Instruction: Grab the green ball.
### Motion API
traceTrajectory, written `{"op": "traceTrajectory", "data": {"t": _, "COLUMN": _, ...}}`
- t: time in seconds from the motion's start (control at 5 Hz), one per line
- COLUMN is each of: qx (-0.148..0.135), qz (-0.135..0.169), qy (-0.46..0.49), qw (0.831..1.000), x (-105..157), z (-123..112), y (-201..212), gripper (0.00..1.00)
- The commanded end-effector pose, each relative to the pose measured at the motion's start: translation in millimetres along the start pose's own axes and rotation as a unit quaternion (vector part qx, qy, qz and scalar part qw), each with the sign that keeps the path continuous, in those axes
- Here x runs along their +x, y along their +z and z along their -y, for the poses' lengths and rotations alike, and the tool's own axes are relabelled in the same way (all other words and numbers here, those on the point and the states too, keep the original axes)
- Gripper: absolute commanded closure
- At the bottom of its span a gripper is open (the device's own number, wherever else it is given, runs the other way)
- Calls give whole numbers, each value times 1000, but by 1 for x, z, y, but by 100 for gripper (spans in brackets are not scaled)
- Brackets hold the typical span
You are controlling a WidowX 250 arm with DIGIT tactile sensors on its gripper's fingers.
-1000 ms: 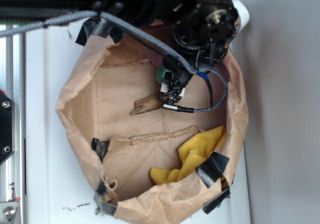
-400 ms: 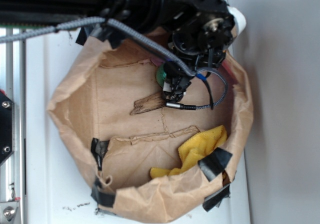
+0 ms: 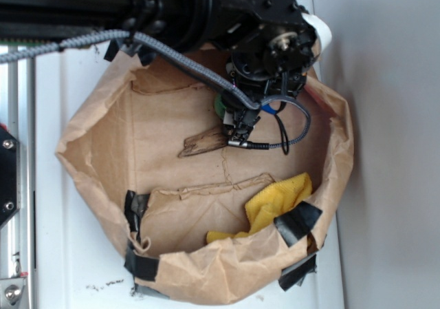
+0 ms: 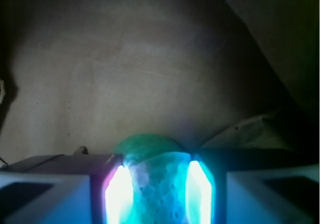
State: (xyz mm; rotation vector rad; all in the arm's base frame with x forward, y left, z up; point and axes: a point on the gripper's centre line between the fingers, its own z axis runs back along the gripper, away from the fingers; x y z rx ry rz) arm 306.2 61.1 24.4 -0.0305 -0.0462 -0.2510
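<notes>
In the bag [image 3: 103,144], the wood scrap [image 3: 203,142] lies left of the gripper [image 3: 237,126]. Its jaws sit closed against both sides of the ball [image 4: 157,189]. The grab looks made; lifting remains. The cloth [image 3: 278,202] lies apart.

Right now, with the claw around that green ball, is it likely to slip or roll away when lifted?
The green ball sits between the two pads of the claw, so it looks well centred. Its dimpled, matte skin probably gives fair grip. Being round, it could still squirt out of a loose squeeze and roll across the paper bag.
</notes>
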Motion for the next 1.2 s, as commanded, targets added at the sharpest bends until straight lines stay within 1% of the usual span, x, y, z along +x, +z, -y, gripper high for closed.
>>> {"op": "traceTrajectory", "data": {"t": 0.0, "qx": 6, "qz": 19, "qy": -11, "qw": 1000, "x": -7, "z": 4, "y": 19, "gripper": 100}}
{"op": "traceTrajectory", "data": {"t": 0.2, "qx": -26, "qz": 65, "qy": -23, "qw": 997, "x": -39, "z": 34, "y": 69, "gripper": 100}}
{"op": "traceTrajectory", "data": {"t": 0.4, "qx": -42, "qz": 104, "qy": -44, "qw": 993, "x": -54, "z": 41, "y": 108, "gripper": 100}}
{"op": "traceTrajectory", "data": {"t": 0.6, "qx": -39, "qz": 131, "qy": -63, "qw": 989, "x": -67, "z": 40, "y": 119, "gripper": 100}}
{"op": "traceTrajectory", "data": {"t": 0.8, "qx": -38, "qz": 125, "qy": -72, "qw": 989, "x": -71, "z": 40, "y": 115, "gripper": 100}}
{"op": "traceTrajectory", "data": {"t": 1.0, "qx": -13, "qz": 107, "qy": -72, "qw": 992, "x": -71, "z": 44, "y": 111, "gripper": 100}}
